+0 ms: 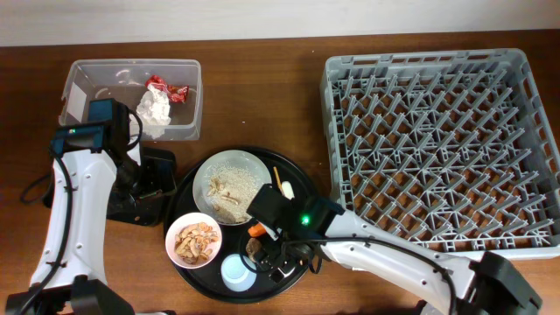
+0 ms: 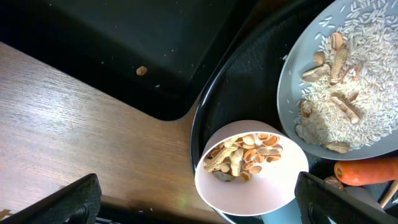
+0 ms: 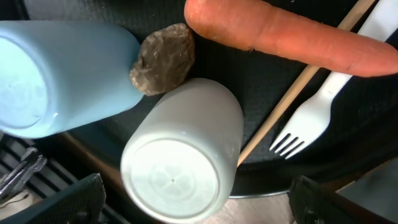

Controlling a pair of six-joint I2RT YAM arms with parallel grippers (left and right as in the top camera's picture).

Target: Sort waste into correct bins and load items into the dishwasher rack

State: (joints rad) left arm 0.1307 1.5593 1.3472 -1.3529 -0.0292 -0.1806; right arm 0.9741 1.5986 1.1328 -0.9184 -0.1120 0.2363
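My left gripper is open, its fingers raised near the small pink bowl of beige food scraps. The pale plate holds white rice and scraps. My right gripper is open over the white cup, which lies on the round black tray. Beside it are the light blue cup, brown lump, orange carrot, white fork and a chopstick. The clear tub holds a napkin and red wrapper. The rack stands at right.
The shallow black tray lies left of the round black tray, partly under my left arm; a small crumb lies in it. The table's front edge runs close below the round tray.
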